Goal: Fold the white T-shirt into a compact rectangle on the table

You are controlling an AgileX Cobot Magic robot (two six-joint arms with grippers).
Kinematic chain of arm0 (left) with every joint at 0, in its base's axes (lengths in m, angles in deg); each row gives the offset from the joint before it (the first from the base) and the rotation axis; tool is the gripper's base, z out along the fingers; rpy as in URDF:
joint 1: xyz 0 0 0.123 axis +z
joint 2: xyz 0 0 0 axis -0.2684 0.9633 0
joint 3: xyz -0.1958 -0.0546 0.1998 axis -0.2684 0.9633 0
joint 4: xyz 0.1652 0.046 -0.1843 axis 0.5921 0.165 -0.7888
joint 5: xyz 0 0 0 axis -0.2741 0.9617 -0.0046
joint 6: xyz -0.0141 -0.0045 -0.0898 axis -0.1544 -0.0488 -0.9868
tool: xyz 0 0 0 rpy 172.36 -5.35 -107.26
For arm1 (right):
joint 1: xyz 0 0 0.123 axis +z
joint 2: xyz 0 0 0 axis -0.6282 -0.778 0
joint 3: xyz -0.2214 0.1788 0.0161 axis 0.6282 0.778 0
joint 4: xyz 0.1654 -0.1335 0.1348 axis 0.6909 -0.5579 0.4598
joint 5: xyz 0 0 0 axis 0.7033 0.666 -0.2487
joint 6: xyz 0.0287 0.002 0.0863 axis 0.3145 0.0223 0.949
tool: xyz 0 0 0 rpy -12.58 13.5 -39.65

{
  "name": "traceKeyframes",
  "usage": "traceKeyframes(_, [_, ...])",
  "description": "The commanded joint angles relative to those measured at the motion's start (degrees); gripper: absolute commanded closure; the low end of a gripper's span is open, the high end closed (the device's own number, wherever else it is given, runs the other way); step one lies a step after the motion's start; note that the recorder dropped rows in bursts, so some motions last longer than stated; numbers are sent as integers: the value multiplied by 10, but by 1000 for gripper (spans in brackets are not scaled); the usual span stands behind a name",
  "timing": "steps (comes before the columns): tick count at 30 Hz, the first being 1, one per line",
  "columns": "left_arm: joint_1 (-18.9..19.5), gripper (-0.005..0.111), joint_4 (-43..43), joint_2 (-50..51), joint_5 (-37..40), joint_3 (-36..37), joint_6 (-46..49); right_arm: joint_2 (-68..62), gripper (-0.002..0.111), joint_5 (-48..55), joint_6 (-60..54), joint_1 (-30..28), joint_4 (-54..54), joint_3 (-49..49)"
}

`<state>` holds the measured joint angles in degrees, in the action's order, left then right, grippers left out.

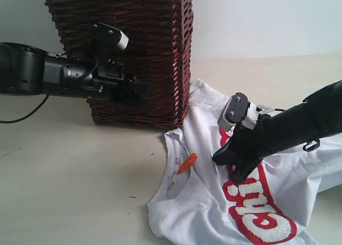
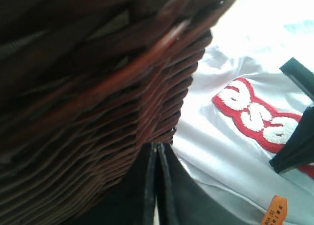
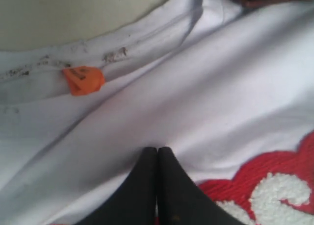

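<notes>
You face a robot lab bench dressed as a laundry corner: bare cream table [image 1: 64, 191], plain white wall [image 1: 256, 21] at the far side, lace-trimmed wicker basket [image 1: 149, 42] far left, black left arm [image 1: 32, 71] and right arm [image 1: 315, 117].

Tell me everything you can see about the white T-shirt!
The white T-shirt looks like soft cotton and lies rumpled, unfolded, chest up on the table. Fuzzy white letters edged in red cross the chest. A small orange tag sticks out at the collar, which has dark smudges. One edge reaches the wicker basket. The shut right gripper points at the chest beside the letters; I cannot tell if it touches.
</notes>
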<state>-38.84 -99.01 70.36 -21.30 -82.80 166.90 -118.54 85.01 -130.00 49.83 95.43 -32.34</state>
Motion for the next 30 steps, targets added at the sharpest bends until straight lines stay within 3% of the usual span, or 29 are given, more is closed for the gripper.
traceKeyframes(1, [-1,107,-5,3,2,-4,5,-23,108,3,-11,-3,3,-5])
traceKeyframes(7, [-1,107,-5,3,2,-4,26,-28,108,-6,-10,-3,-15,-5])
traceKeyframes(12, [-1,107,-5,3,-25,-4,45,-28,108,-6,62,-3,-104,-5])
traceKeyframes(19, [0,107,-5,3,-126,-4,53,-28,108,14,177,-3,-268,-5])
traceKeyframes(30, [8,107,-5,-2,-279,-4,53,-28,108,14,205,-3,-283,-5])
